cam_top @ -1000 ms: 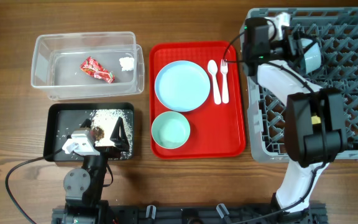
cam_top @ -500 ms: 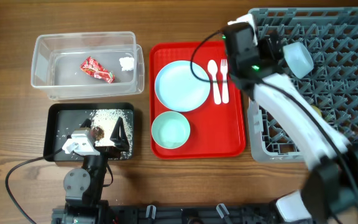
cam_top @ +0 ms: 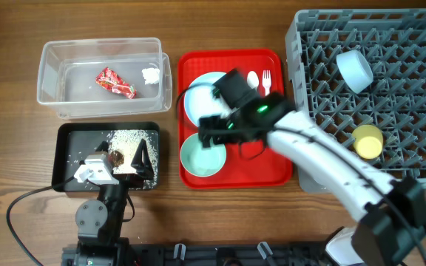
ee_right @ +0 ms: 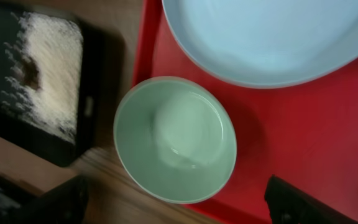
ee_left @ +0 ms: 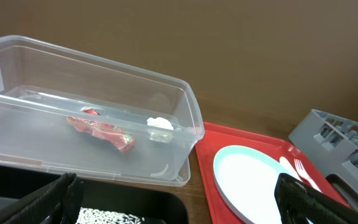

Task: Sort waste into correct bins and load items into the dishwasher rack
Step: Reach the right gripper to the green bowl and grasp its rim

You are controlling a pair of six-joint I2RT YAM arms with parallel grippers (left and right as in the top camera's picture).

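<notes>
Within the last second the right arm had left the dishwasher rack and swung across to the red serving tray. The small pale blue cup, which that arm had been carrying over the rack's far left corner, now lay among the pegs there, free of any grip. The yellow cup sat in the rack a little nearer the robot. The right hand hung over the pale green bowl, with its fingers spread wide to either side in the wrist view and nothing between them. The bowl stood upright on the near part of the tray, just beside the pale blue plate. The white spoon and fork lay at the tray's far right, partly hidden by the arm. That made two items loaded and four left on the tray, and the bowl looked to be the next one to be taken. The waste appeared already sorted. The red wrapper and tissue wad lay in the clear tub, and the rice lay in the black tray. The left hand stood wide and empty over that tray, in the same place as a second ago.
</notes>
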